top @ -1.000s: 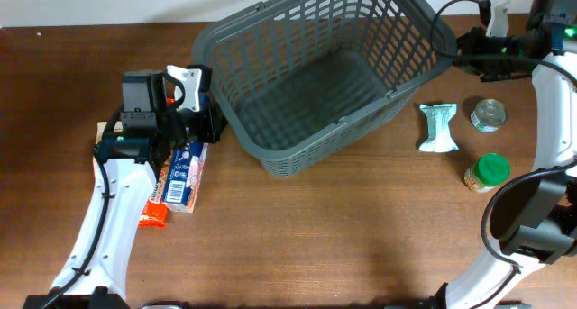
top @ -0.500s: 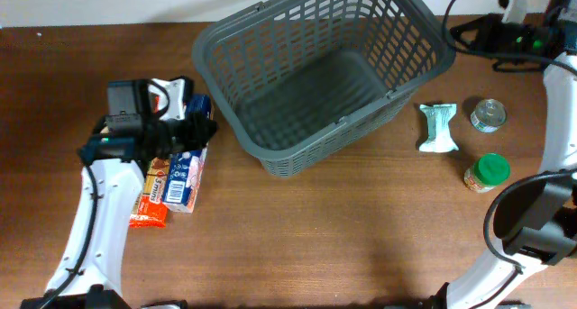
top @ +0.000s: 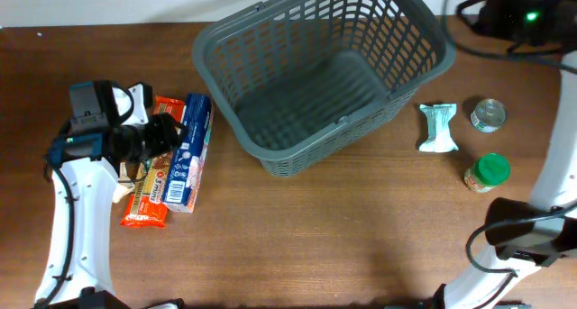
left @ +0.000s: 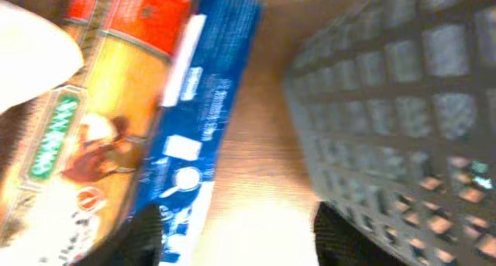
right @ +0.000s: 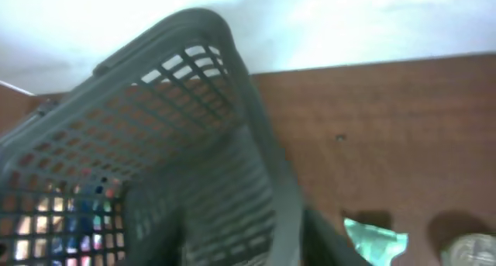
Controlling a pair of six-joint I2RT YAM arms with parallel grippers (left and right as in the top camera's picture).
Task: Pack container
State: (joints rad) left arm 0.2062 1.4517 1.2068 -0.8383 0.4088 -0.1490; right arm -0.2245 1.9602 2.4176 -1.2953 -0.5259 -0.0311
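Your left gripper, fingers apart and empty, hovers at the blue box, whose long axis runs front to back. The container lies just right. The right gripper, fingers also apart, is farther.

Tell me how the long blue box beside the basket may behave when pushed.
The blue box looks like a stiff carton with flat faces, so it would probably slide rather than roll. It lies flat on the wooden table, so tipping seems unlikely.
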